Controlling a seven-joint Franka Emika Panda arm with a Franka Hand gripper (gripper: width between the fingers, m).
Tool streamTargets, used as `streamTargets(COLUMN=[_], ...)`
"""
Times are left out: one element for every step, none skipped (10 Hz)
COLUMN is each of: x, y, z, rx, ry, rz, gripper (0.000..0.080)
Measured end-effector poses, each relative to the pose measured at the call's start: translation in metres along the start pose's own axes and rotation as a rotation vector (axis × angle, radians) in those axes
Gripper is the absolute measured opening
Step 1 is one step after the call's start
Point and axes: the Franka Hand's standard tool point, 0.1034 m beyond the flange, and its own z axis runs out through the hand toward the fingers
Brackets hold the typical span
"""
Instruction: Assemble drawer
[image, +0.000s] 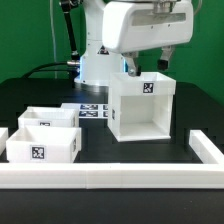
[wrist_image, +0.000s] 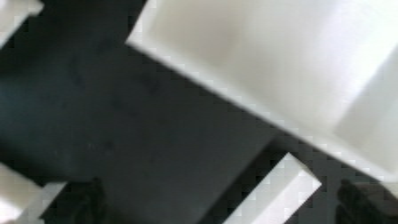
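Note:
The tall white housing (image: 140, 108) stands upright on the black table at centre right, its open front facing the camera and a tag on its top rim. Two low white trays stand to its left in the exterior view, one further back (image: 50, 118) and one nearer with a tag on its front (image: 44, 146). My gripper (image: 147, 62) hangs just above the housing's top rear edge, fingers apart and holding nothing. In the wrist view the gripper (wrist_image: 214, 205) is open over the black table. A blurred white part, probably the housing (wrist_image: 294, 50), fills one corner.
The marker board (image: 92, 110) lies flat behind the trays, beside the housing. A long white rail (image: 110, 178) runs along the table's front edge and turns up the exterior view's right side (image: 206, 148). The robot base (image: 95, 65) stands behind the marker board.

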Motion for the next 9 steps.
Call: streamTargets(x=[-0.006,-0.009,-0.013,-0.012,-0.012,-0.012,-0.015,-0.022,-0.028], y=[-0.01,-0.017,-0.021,-0.02,-0.02,-0.02,-0.023,-0.032,-0.044], z=[0.0,0.001,0.003,0.003,0.004,0.004,0.005,0.008,0.011], rx=[0.0,0.007,0.024,0.023,0.024,0.024,0.029,0.031,0.03], ry=[-0.008,-0.012,-0.014,-0.013,-0.014,-0.014,-0.015,-0.016,-0.021], rz=[0.071,0.109,0.131,0.131,0.131,0.132,0.177,0.253,0.293], gripper=[0.065,0.065,0.065,0.065,0.065,0.065,0.065,0.065,0.065])
